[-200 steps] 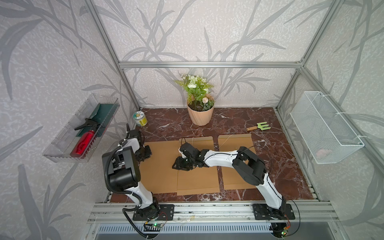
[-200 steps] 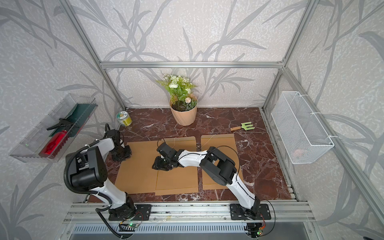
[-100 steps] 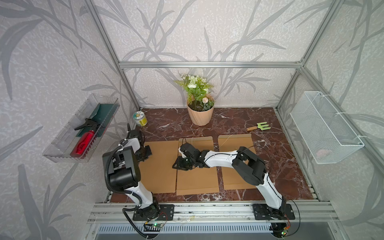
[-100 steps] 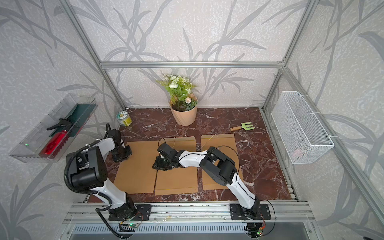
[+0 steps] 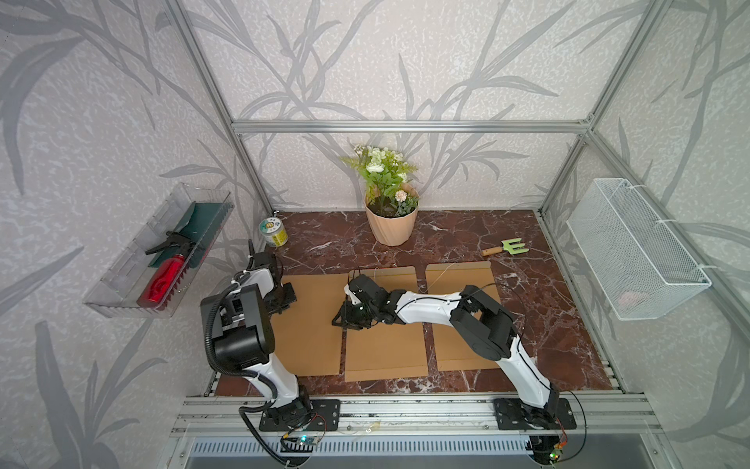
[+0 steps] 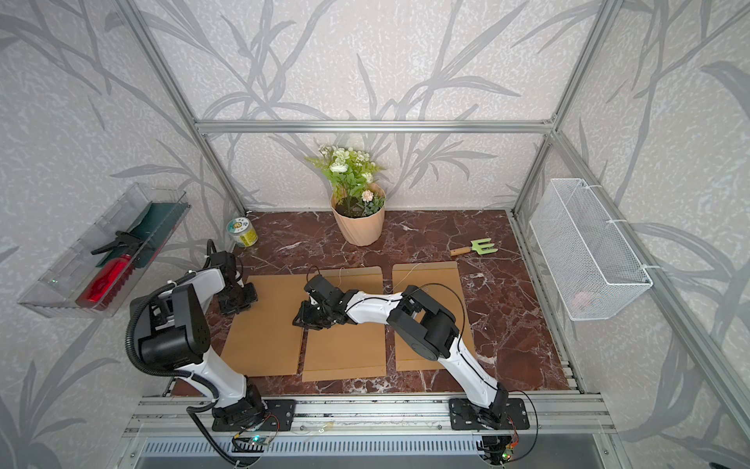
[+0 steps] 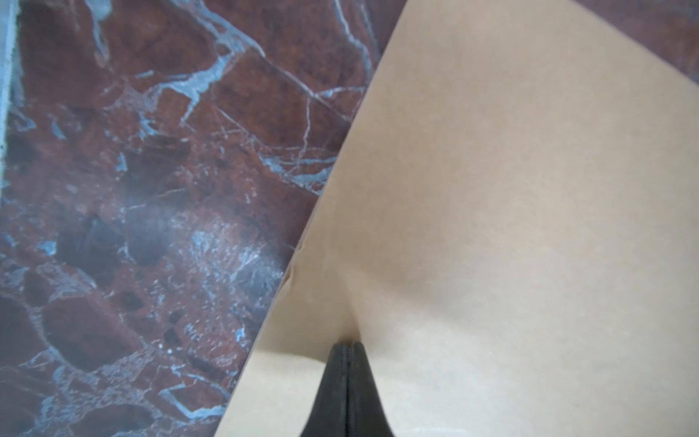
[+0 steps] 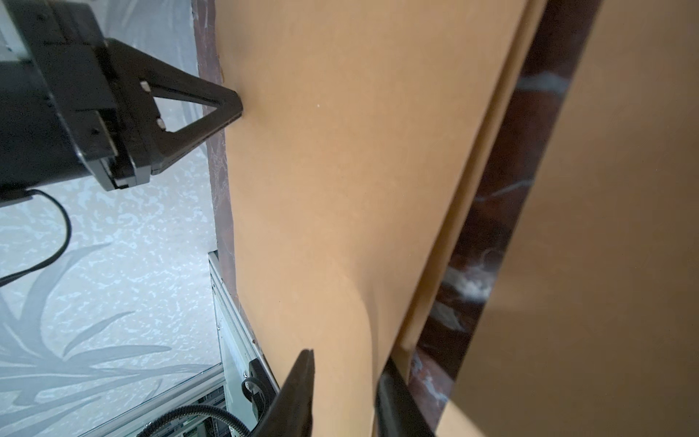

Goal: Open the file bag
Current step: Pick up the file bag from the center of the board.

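Worktop: red-brown marble (image 5: 548,316), enclosed by leaf-patterned walls and a metal frame
Front rail: the aluminium rail (image 5: 406,410) is nearest, and both arm bases are bolted to it
Left arm: the left arm (image 5: 243,325) is folded over the near left corner, with its wrist brought down at the outer edge of the left file bag (image 5: 308,329)
Left jaws: pressed together in the left wrist view, with the fingers (image 7: 346,378) clamped on a pinch of the bag's paper, which is puckered at the tips
Right arm: the right arm (image 5: 430,310) is stretched across the middle file bag (image 5: 385,349)
Right jaws: held apart at the left bag's inner edge; one finger (image 8: 302,386) is laid on the upper face and the other (image 8: 393,401) is set at the edge beside a strip of marble; whether paper is gripped cannot be told
Task's bag: the left file bag is laid flat as the leftmost of three brown bags side by side, and two layers are seen along its inner edge
Right file bag: the right file bag (image 5: 454,276) is partly covered by the right arm's elbow
Further back: a green garden fork (image 5: 507,247) and a small can (image 5: 274,232) are set well apart
Back wall: a potted plant (image 5: 391,227) is stood against it
Side walls: a clear tray (image 5: 121,284) with a red bottle (image 5: 162,280) is hung on the left, a wire basket (image 5: 633,251) on the right
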You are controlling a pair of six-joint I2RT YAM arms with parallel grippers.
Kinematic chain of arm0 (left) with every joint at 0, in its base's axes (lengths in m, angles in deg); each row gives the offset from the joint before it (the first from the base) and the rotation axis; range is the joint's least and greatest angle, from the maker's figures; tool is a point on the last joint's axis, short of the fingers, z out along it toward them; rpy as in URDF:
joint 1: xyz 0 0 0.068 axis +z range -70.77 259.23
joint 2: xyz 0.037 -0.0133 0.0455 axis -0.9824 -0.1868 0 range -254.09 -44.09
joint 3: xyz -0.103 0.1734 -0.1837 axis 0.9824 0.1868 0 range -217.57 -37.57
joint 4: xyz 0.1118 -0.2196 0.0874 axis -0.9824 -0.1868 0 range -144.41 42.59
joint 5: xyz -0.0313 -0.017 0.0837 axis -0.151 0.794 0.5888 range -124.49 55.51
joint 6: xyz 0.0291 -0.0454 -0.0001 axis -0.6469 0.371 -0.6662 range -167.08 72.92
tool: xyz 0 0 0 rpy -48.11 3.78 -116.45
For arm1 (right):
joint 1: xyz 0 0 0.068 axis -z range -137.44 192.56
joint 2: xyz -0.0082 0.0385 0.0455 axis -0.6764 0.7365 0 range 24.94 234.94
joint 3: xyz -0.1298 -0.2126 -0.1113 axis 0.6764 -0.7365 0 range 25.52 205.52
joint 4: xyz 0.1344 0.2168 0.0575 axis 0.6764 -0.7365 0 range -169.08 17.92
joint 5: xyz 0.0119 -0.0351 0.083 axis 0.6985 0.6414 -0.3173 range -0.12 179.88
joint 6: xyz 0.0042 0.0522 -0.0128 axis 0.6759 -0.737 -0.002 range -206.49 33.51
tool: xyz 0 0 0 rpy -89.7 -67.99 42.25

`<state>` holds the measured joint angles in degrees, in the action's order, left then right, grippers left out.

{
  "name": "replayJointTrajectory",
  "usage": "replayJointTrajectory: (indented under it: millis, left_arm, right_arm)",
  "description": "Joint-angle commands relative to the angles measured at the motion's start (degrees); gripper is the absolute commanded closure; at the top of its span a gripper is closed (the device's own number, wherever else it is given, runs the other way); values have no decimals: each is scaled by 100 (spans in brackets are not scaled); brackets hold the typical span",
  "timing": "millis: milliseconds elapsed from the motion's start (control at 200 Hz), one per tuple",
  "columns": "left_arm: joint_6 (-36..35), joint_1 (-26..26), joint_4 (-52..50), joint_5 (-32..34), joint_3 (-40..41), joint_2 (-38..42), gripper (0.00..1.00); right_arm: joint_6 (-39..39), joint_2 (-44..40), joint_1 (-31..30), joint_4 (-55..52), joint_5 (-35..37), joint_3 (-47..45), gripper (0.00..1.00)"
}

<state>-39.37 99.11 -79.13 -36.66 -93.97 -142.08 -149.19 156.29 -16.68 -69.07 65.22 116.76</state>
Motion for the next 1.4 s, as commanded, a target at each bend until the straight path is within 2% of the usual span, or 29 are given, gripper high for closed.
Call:
replayJointTrajectory:
  millis: [0,140,310,400,620,715,885,1210,1395]
  left_arm:
    - [55,-72,-317,-344,54,-206,100]
    - [64,-72,-318,-378,51,-169,100]
    - [91,-73,-314,-454,42,-103,100]
    - [134,-67,-315,-507,22,6,100]
    - [569,-5,-143,-1036,-19,562,75]
    - [775,-15,-63,-1504,-185,815,70]
    - [1256,-63,227,-2213,-522,1262,66]
    - [1551,-350,487,-2728,-875,1862,62]
    - [2109,-532,945,-2893,-975,2099,59]
  right_arm:
    - [-40,199,18,88,-67,318,72]
    - [-64,284,18,-31,-29,368,78]
    - [41,270,26,-129,103,337,100]
    - [153,188,24,-134,179,272,100]
    - [881,-133,20,-616,242,354,100]
    - [1375,-355,20,-890,229,420,100]
    - [2203,-790,237,-1417,263,454,100]
    - [3658,-1115,379,-2531,64,1055,100]
    - [4148,-1255,379,-3073,288,1305,100]
